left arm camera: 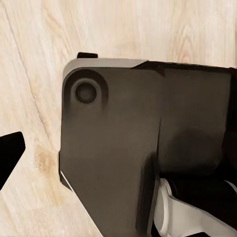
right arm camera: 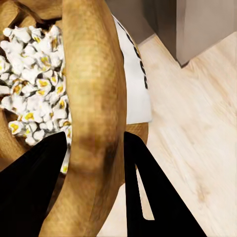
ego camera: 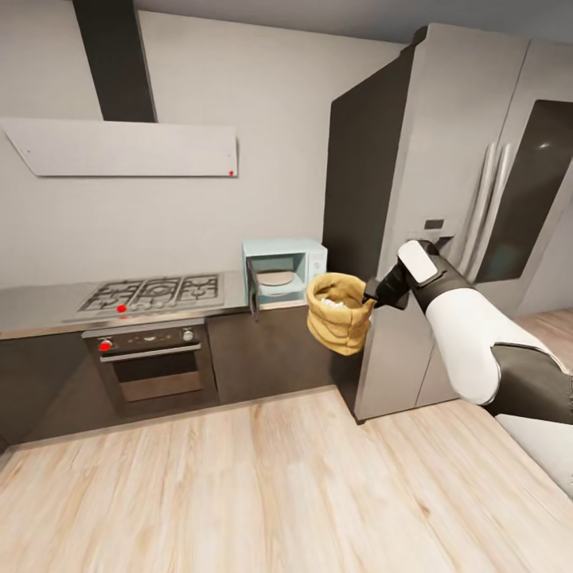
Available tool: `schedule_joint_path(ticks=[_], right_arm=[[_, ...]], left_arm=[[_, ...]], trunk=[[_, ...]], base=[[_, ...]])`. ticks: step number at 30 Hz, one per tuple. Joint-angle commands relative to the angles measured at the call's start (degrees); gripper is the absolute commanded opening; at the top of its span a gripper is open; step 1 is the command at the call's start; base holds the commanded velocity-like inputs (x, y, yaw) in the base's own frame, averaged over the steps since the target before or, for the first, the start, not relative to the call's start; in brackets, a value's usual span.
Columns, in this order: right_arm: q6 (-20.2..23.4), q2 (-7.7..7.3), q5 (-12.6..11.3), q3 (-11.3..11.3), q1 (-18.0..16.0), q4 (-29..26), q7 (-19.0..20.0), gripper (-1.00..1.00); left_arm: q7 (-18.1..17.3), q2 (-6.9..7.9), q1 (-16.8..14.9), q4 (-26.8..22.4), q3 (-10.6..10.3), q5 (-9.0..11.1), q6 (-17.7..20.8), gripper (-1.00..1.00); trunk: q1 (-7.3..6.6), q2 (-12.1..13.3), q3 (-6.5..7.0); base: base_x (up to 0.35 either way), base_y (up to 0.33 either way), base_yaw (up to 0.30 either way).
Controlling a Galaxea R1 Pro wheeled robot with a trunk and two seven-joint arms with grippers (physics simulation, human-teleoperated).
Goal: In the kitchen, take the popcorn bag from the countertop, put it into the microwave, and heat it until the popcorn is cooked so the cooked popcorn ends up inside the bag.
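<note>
The black right gripper (ego camera: 371, 296) on the white-sleeved arm pinches the rolled rim of the small tan burlap popcorn bag (ego camera: 339, 313), held upright in the air with white popcorn showing inside. Behind it, the pale blue microwave (ego camera: 284, 270) stands door-open on the grey steel countertop (ego camera: 40, 305), beside the tall steel fridge (ego camera: 446, 207).

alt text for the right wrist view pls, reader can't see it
The right claw is shut on the rolled rim of a tan burlap popcorn bag, one dark finger inside and one outside. The bag holds white and yellow popped popcorn and shows a white label on its side. Beyond it lie light wood floor and a grey fridge base.
</note>
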Motion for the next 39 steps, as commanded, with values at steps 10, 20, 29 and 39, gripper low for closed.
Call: schedule_joint_path(ticks=[10,20,29,39], right_arm=[[0.09,2.34,-0.54,0.81,1.22,0.00,0.17,-1.00],[0.09,2.76,-0.46,1.31,1.30,0.00,0.08,-1.00],[0.09,2.39,-0.41,1.52,1.44,0.00,0.08,-1.00],[0.09,2.49,-0.44,1.64,2.08,0.00,0.08,-1.00]], left_arm=[[-0.09,0.02,0.42,0.05,2.46,-0.08,-0.82,1.00],[-0.20,0.02,0.62,0.03,2.18,-0.21,-0.92,1.00],[-0.18,0.02,0.49,0.05,2.43,-0.04,-0.83,1.00],[-0.18,0.03,0.36,0.05,2.53,-0.03,-0.83,1.00]], trunk=[[0.06,-0.13,0.03],[0.06,-0.13,0.07],[0.06,-0.13,0.07],[0.06,-0.13,0.07]], base=[[0.263,-0.153,0.102],[0.013,-0.003,0.280],[0.201,-0.052,0.083],[0.341,-0.004,0.000]])
